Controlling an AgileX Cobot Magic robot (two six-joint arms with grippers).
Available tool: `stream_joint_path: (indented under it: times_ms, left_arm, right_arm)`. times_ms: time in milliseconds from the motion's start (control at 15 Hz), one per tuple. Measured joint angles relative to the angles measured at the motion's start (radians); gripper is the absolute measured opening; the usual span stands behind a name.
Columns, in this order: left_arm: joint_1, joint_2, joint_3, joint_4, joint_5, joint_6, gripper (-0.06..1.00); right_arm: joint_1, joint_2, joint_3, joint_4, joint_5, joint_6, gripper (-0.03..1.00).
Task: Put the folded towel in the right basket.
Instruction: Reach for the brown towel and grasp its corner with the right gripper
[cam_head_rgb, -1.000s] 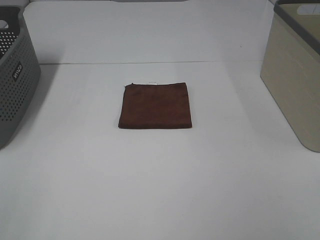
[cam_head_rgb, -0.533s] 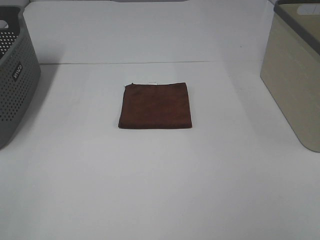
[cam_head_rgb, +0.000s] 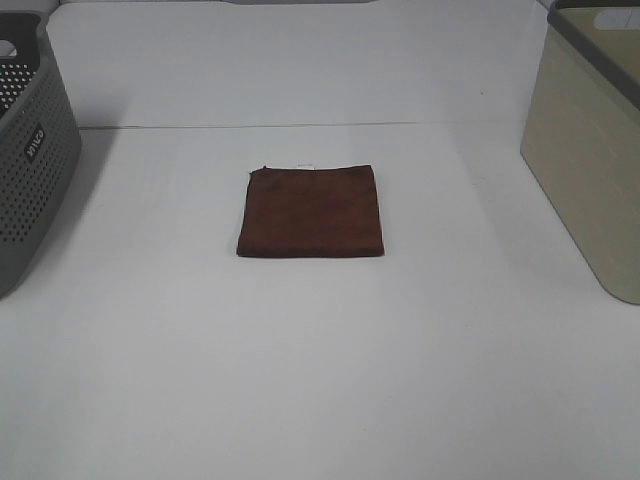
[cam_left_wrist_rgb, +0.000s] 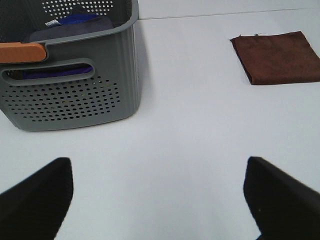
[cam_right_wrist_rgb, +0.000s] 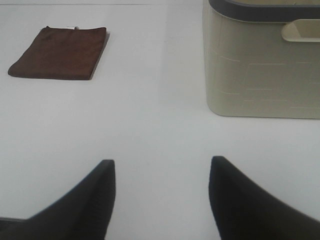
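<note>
At nine o'clock we see a grey basket (cam_head_rgb: 30, 170) holding seemingly purple cloth (cam_left_wrist_rgb: 70, 25); the beige basket (cam_head_rgb: 590, 170) at three hides its inside. The folded towel (cam_head_rgb: 312, 211) lies flat between them. Our left gripper (cam_left_wrist_rgb: 156, 162) gapes wide and right gripper (cam_right_wrist_rgb: 161, 162) is half open, both empty.

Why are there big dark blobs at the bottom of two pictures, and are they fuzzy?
Left wrist view: the blobs are the fingers of the left gripper, so near the camera that their edges go soft, while the grey basket and the towel look sharp. Right wrist view: the same with the right gripper, and the beige basket is crisp. Exterior high view: even light, soft shadows beside both baskets, no glare.
</note>
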Motion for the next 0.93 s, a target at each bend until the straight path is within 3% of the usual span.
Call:
stream_joint_path:
  times_ms: [733, 933]
  left_arm:
    - [0.000, 0.000, 0.000, 0.000, 0.000, 0.000, 0.88]
    - [0.000, 0.000, 0.000, 0.000, 0.000, 0.000, 0.88]
  right_arm:
    - [0.000, 0.000, 0.000, 0.001, -0.003, 0.000, 0.54]
    - [0.000, 0.007, -0.019, 0.005, -0.129, 0.000, 0.54]
